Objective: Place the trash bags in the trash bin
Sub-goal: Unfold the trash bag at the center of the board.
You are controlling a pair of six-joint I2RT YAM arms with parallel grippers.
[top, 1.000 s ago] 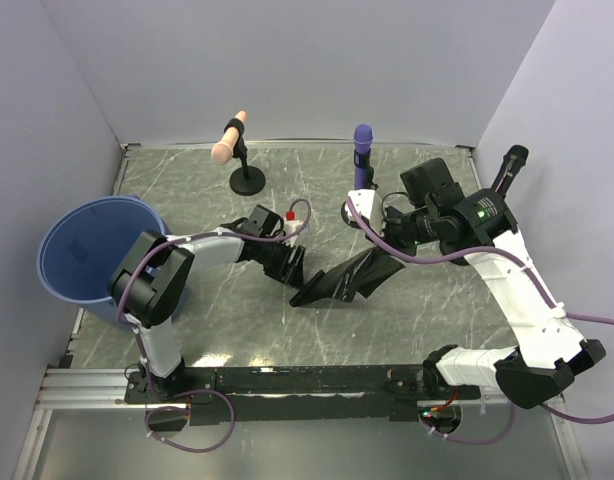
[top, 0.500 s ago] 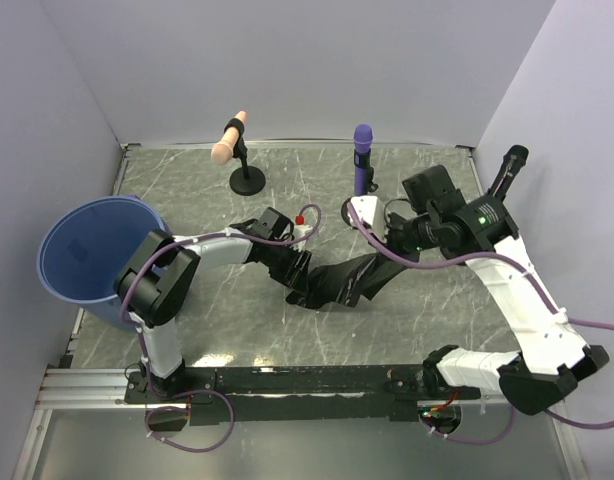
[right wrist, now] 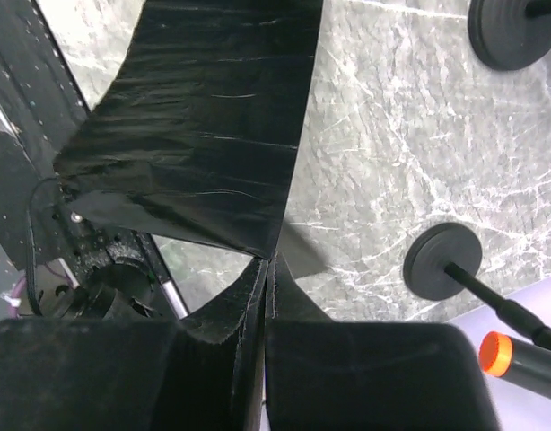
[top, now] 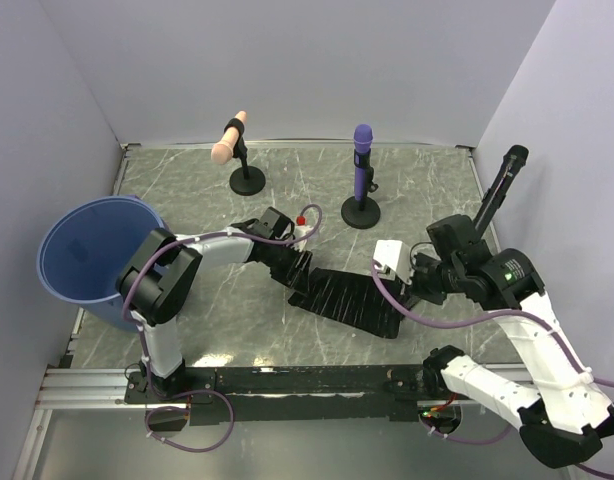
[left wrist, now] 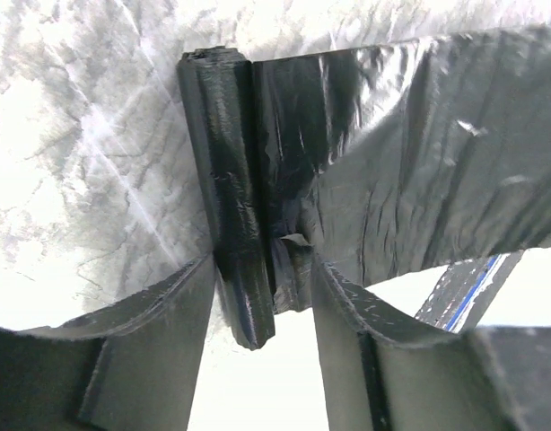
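On desk (top: 187, 190) centre: bags (top: 342, 298), none binned.
Right hand (right wrist: 265, 269) clamped on bags; left hand (left wrist: 260, 269) astride their roll, grip unclear; bin (top: 87, 255), 9 o'clock, empty.

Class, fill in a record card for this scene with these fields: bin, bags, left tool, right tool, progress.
Bin: large round blue plastic trash bin, far left, no bags visible inside.
Bags: roll of black plastic trash bags, partly unrolled, stretched between both tools.
Left tool: half open astride the rolled end.
Right tool: shut on the loose end.
Progress: bags not yet binned.
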